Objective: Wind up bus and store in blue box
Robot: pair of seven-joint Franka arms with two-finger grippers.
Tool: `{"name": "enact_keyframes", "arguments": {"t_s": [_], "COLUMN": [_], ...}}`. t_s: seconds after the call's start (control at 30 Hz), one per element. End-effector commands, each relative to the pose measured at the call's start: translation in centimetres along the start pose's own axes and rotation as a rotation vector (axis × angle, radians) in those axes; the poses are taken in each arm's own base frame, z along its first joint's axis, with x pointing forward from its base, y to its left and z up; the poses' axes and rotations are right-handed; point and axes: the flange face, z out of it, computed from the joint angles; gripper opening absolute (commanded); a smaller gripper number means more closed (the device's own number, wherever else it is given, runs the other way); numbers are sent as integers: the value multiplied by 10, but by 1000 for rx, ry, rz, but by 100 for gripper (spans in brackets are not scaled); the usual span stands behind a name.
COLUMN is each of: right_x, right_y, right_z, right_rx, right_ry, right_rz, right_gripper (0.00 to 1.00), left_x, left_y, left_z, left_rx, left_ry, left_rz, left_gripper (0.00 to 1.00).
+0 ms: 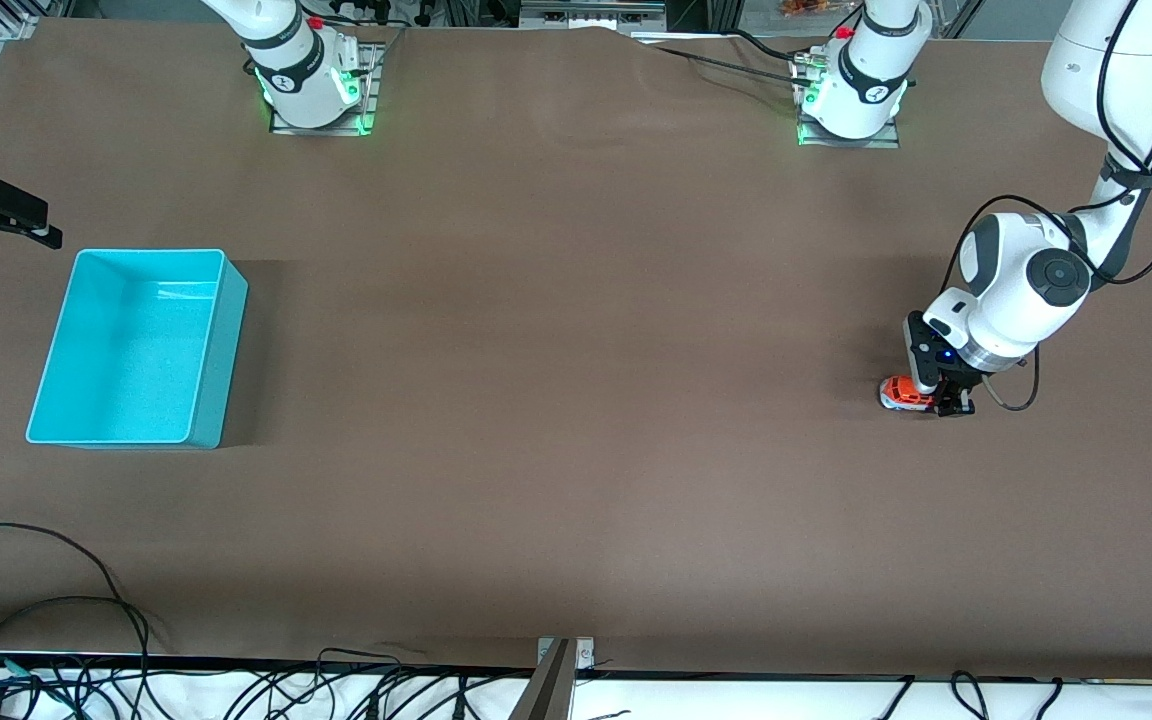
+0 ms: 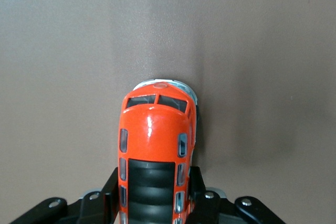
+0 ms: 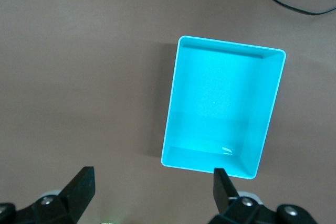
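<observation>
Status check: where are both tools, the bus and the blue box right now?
Left tool shut on bus, on the table. Right tool open above blue box, which is empty. Nothing between.

Robot lab: bolted arm bases (image 1: 311, 95), cables (image 1: 56, 620).

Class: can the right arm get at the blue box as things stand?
Probably yes. The right gripper hangs open above the table beside the blue box, and nothing lies between them. The box looks empty.

One bus (image 1: 904, 393), one blue box (image 1: 136, 346)
</observation>
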Motion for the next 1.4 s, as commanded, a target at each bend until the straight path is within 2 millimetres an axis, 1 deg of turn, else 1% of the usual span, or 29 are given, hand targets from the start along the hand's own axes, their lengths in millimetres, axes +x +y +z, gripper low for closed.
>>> {"name": "enact_keyframes", "arguments": {"t_s": [0.0, 0.13, 0.17, 0.23, 0.4, 0.47, 0.6, 0.7, 0.8, 0.93, 1.03, 1.1, 1.2, 1.37], "right_x": [0, 0, 0, 0, 0, 0, 0, 0, 0, 0, 0, 0, 0, 0], "right_y": [-3, -3, -3, -3, -3, -3, -3, -3, -3, -3, -3, -3, -3, -3], "right_z": [-5, -5, -5, -5, -5, -5, -5, -5, -5, -5, -5, -5, -5, -5], "right_rx": [9, 9, 9, 9, 9, 9, 9, 9, 9, 9, 9, 9, 9, 9], "right_ry": [-1, -1, -1, -1, -1, -1, -1, -1, -1, -1, -1, -1, -1, -1], "right_rz": [7, 7, 7, 7, 7, 7, 7, 7, 7, 7, 7, 7, 7, 7], "right_gripper": [100, 100, 100, 100, 100, 100, 100, 100, 100, 100, 100, 100, 100, 100], "left_x": [-1, -4, -7, -21, -30, -39, -61, -68, -91, -110, -138, -155, -171, -197], "left_y": [3, 4, 5, 8, 12, 14, 22, 23, 26, 27, 34, 38, 39, 47], "left_z": [18, 21, 23, 25, 31, 32, 42, 45, 47, 53, 60, 62, 61, 63], "left_rx": [-14, -19, -23, -27, -40, -43, -61, -63, -65, -64, -72, -71, -65, -64], "left_ry": [0, 0, 0, -3, -4, -5, -10, -11, -15, -16, -18, -21, -26, -32], "left_rz": [29, 25, 19, -6, -19, -34, -49, -23, -20, -12, -25, -33, -39, -50], "left_gripper": [31, 31, 31, 31, 31, 31, 31, 31, 31, 31, 32, 32, 33, 33]}}
